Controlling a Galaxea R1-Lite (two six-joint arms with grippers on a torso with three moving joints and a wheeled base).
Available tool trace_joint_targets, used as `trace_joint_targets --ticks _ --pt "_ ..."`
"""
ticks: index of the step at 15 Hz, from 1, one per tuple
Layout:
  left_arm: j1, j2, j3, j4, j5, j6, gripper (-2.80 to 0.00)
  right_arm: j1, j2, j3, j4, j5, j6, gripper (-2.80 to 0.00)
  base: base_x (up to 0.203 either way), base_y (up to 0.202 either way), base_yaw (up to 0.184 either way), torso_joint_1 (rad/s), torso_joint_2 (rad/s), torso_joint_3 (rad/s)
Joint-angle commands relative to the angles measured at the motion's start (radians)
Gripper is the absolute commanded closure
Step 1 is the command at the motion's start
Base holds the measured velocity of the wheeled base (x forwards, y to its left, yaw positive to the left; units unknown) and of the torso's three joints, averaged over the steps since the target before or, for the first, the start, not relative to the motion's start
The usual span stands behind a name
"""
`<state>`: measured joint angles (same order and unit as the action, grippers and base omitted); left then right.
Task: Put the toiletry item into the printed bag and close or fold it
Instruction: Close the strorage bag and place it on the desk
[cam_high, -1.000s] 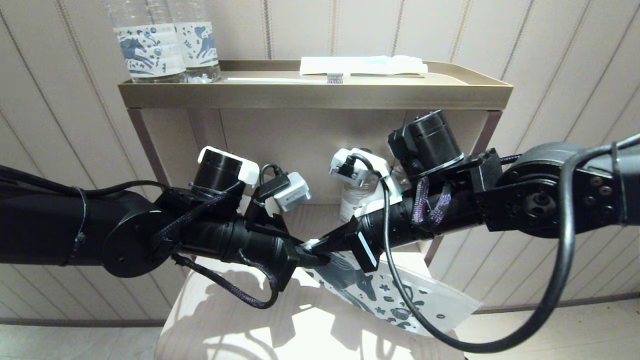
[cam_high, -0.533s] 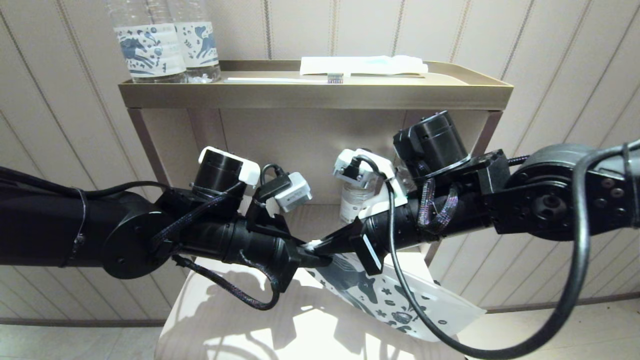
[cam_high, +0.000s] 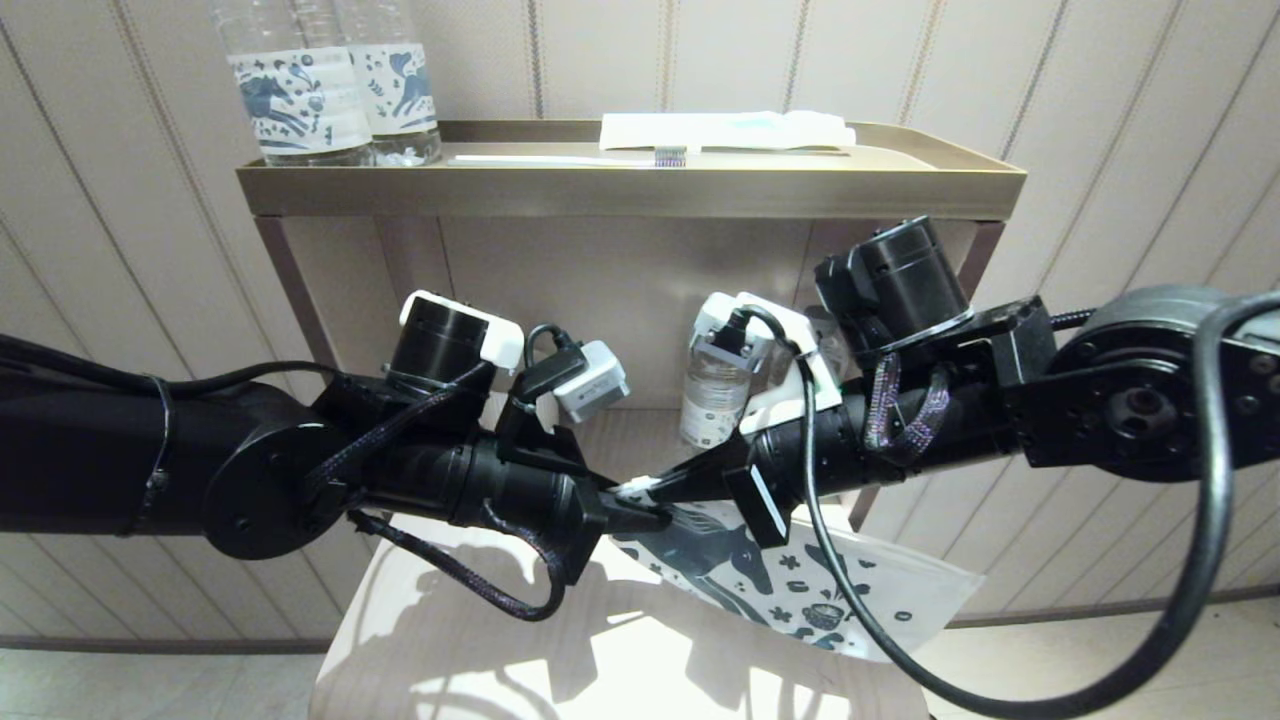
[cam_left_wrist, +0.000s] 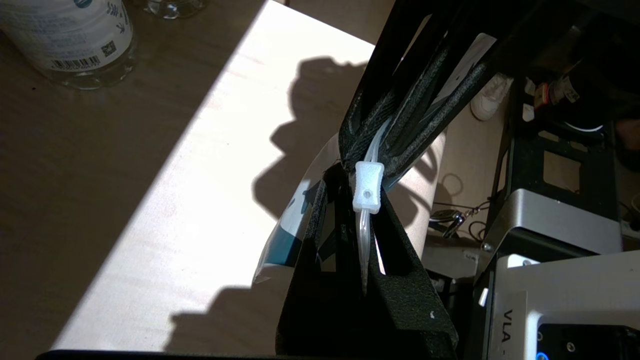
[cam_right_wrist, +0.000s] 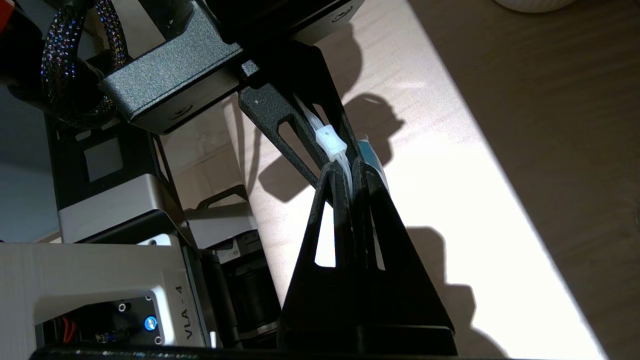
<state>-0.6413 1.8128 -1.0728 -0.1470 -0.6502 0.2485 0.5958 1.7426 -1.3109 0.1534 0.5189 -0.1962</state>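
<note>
while held aloft — horse-printed bag (cam_high: 800, 590)

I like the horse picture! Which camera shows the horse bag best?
The head view: the printed bag shows its horse, hanging from both shut grippers. The left wrist view catches only a blue-and-white edge; the right wrist view shows just a sliver behind the fingers.

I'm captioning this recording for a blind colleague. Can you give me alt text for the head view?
Two black robot arms meet mid-frame, the left gripper and right gripper both shut on the zip top of a white printed bag hanging over a pale table. Behind, a brass-coloured shelf holds water bottles, a toothbrush and a wrapped packet.
</note>
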Motion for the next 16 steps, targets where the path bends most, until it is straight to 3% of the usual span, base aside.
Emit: trace_joint_targets --ticks 1,9,10,16 --pt "0.003 0.003 -0.002 0.001 -0.003 0.0 0.0 -0.004 -0.012 0.008 0.001 0.001 -0.002 0.0 0.0 0.0 0.0 0.0 0.0 0.0" --pt "0.002 0.007 0.004 0.001 -0.005 0.002 0.0 0.019 0.006 -0.004 0.001 0.005 -0.006 0.0 0.0 0.0 0.0 0.0 0.0 0.0" --pt "0.002 0.007 0.004 0.003 -0.005 0.002 0.0 0.019 0.007 -0.002 0.002 0.004 -0.008 -2.8 0.0 0.0 0.0 0.0 0.0 0.0" --pt "-0.003 0.005 0.004 0.003 -0.005 0.002 0.0 0.033 0.026 -0.008 0.0 0.004 -0.008 -2.8 0.0 0.0 0.0 0.0 0.0 0.0"
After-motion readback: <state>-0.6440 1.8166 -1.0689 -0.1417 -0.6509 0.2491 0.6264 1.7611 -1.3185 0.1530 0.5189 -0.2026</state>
